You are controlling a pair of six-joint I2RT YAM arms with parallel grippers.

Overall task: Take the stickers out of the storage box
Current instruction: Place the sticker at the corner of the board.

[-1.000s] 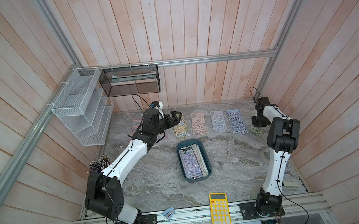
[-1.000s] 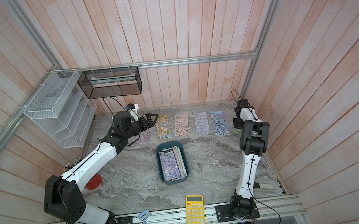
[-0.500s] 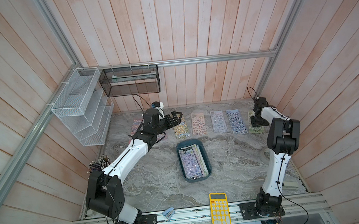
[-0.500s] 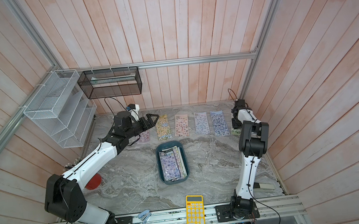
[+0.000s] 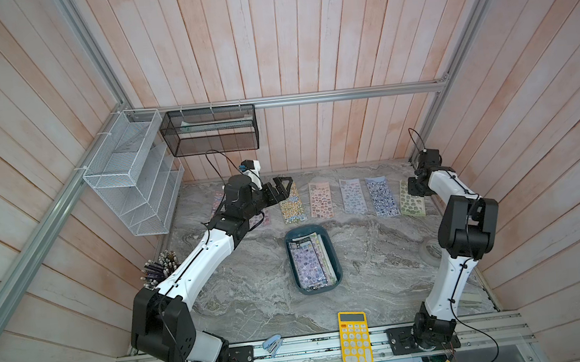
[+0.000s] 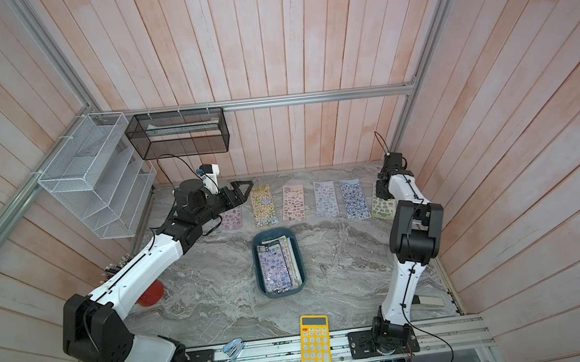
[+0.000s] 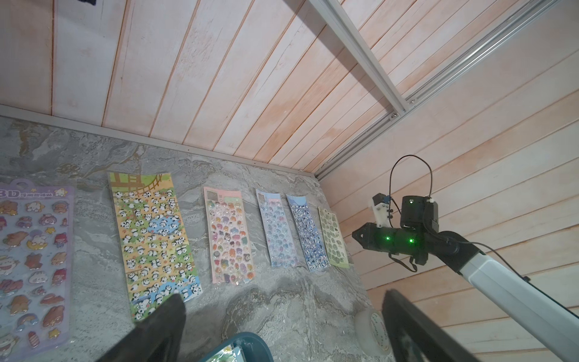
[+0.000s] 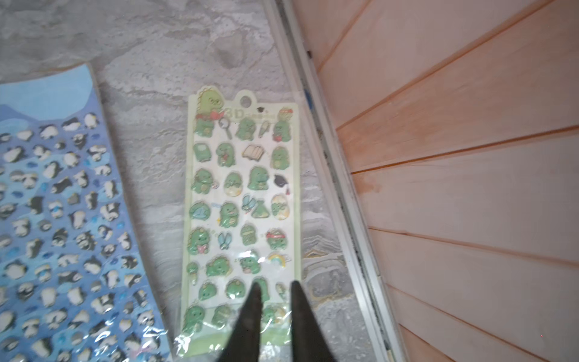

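The dark teal storage box (image 5: 319,290) (image 6: 285,293) sits mid-table with several stickers (image 5: 311,263) (image 6: 278,266) stacked inside. More sticker sheets lie in a row along the back wall: yellow panda (image 5: 291,207), pink (image 5: 321,199), lilac (image 5: 352,196), blue penguin (image 5: 381,196) and green dinosaur (image 5: 410,201) (image 8: 241,188). My right gripper (image 5: 414,188) (image 8: 275,285) hovers over the green sheet's near end, shut, holding nothing. My left gripper (image 5: 282,190) (image 7: 282,294) hangs open and empty above the row's left end, partly hiding another lilac sheet (image 7: 31,257).
A yellow calculator (image 5: 355,337) and a stapler (image 5: 273,345) lie at the front edge. A tape roll (image 5: 431,250) rests by the right arm, a pen cup (image 5: 157,270) by the left wall. A white wire rack (image 5: 132,179) and a black mesh basket (image 5: 209,131) hang at back left.
My right gripper has let go of the green sheet, which now lies flat at the row's right end, then closed again and drawn back. The left arm has moved only slightly.
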